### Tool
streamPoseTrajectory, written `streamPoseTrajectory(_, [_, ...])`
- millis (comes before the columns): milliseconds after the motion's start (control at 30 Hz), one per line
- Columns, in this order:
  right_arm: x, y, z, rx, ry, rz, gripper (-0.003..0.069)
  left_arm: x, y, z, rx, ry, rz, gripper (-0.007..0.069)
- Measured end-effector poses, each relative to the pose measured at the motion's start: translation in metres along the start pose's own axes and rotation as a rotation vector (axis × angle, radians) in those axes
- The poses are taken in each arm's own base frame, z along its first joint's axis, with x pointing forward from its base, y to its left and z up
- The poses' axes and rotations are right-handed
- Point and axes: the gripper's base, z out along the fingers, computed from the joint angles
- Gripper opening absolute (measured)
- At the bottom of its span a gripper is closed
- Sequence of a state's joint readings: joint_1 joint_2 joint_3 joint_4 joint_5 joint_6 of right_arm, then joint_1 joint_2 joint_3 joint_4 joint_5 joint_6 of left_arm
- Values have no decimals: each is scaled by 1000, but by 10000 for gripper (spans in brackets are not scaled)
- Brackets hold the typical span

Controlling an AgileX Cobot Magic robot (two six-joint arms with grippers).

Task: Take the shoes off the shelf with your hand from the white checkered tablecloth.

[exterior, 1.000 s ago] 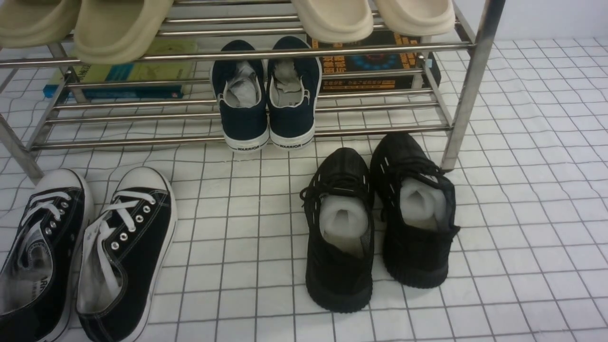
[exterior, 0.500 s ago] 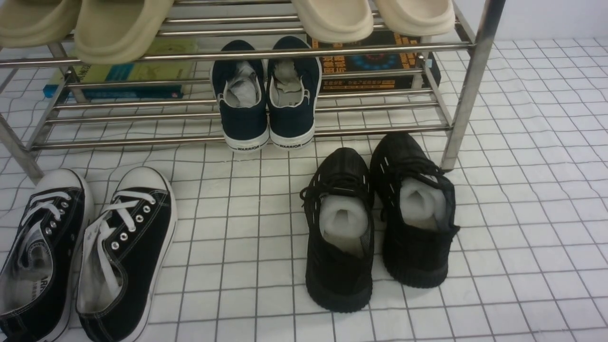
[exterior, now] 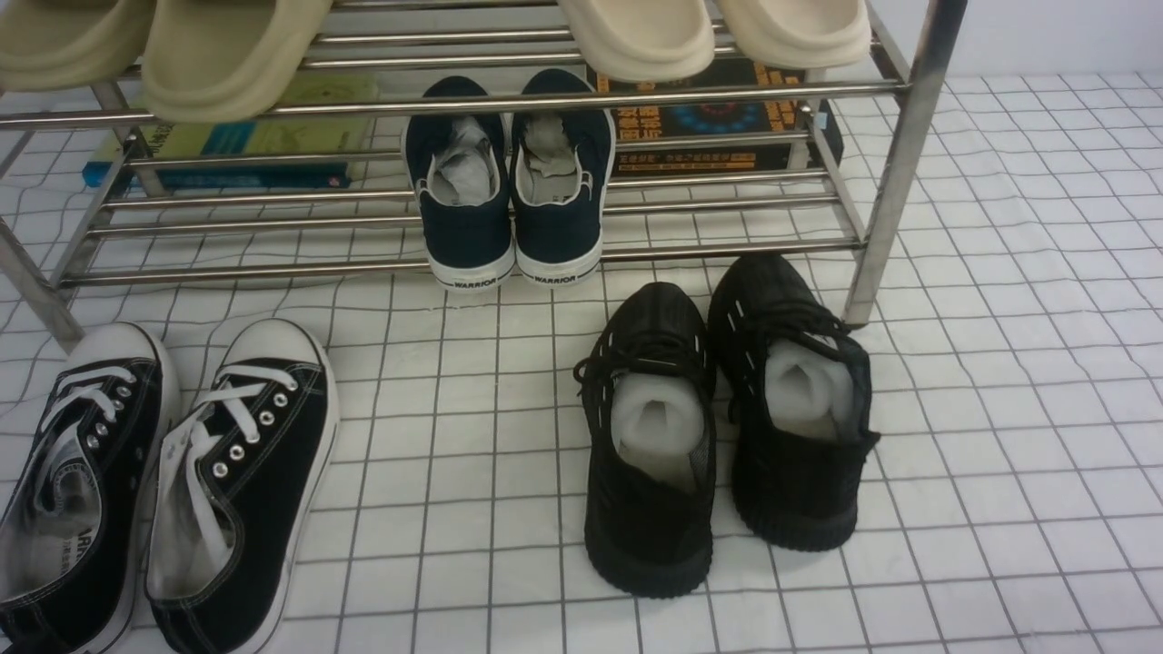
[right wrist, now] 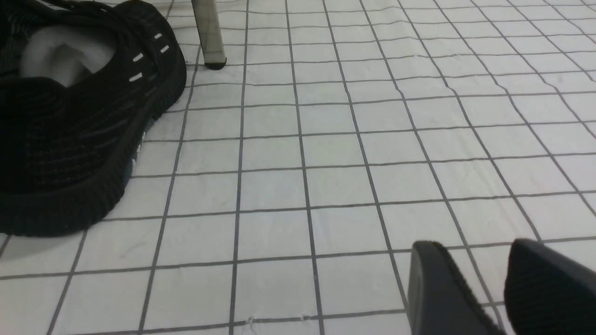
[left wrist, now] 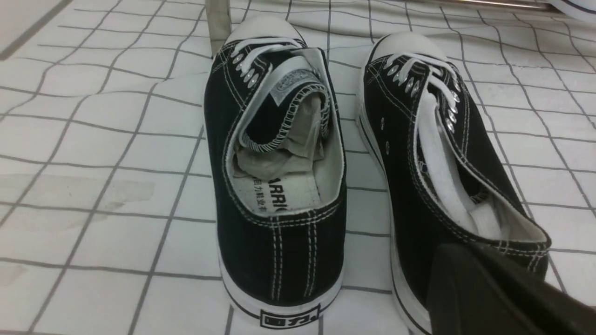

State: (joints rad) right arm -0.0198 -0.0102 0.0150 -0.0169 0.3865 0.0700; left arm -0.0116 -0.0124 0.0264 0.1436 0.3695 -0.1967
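Shoes point(exterior: 164, 472) already off shelf point(exterior: 895, 173), standing side by side on tablecloth point(exterior: 999, 363) at our left, toes toward rack. We judge placing step finished or nearly so. Left gripper point(left wrist: 503, 298) just behind heel of one shoe, fingers pressed together, pinching nothing we can make out. Right gripper point(right wrist: 484, 288) fingers spread over bare cloth, holding nothing, black knit sneakers point(right wrist: 79, 116) off to side. Next: we pull left arm back without nudging heel.
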Motion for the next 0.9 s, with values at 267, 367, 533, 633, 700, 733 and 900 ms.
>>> streamPoseTrajectory(267, [0,0,0,0,0,0,239,0,0,0,-2,0,5,33])
streamPoseTrajectory(367, [0,0,0,0,0,0,239,0,0,0,-2,0,5,36])
streamPoseTrajectory(533, [0,0,0,0,0,0,239,0,0,0,-3,0,7,41])
streamPoseTrajectory(633, [0,0,0,0,0,0,239,0,0,0,-3,0,7,43])
streamPoseTrajectory(700, [0,0,0,0,0,0,239,0,0,0,-3,0,7,45])
streamPoseTrajectory(733, [0,0,0,0,0,0,239,0,0,0,-3,0,7,47])
streamPoseTrajectory(900, [0,0,0,0,0,0,239,0,0,0,-3,0,7,52])
